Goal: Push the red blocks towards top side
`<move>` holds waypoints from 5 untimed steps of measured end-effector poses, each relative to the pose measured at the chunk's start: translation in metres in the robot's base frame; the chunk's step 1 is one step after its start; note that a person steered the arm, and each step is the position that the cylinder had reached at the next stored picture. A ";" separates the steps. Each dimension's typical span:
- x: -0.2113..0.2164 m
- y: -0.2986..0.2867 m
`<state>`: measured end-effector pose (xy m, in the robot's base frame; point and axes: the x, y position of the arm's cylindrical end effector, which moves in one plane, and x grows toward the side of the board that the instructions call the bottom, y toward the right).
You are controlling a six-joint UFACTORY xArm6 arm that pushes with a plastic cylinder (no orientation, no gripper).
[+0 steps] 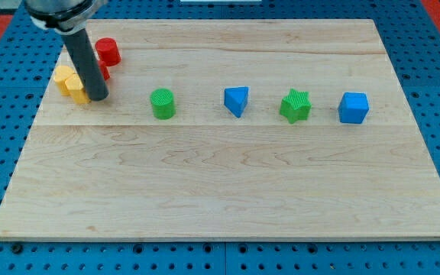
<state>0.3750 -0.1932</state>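
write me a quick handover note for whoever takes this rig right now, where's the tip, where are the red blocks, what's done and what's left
My tip is down on the wooden board at the view's upper left, right beside the yellow blocks.
The red cylinder block stands near the top edge, not quite at it.
A second red block is mostly hidden behind the rod; shape unclear.
Left: nudge both reds further toward the view's top, the hidden one first.
The green and blue blocks in the middle row are not part of the job.

A red cylinder (108, 51) stands upright near the board's top-left corner. Just below it, a second red block (104, 72) peeks out from behind the dark rod, shape unclear.
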 end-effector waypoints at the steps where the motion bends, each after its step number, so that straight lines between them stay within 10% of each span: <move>1: -0.005 0.005; 5: -0.053 0.008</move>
<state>0.3217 -0.1850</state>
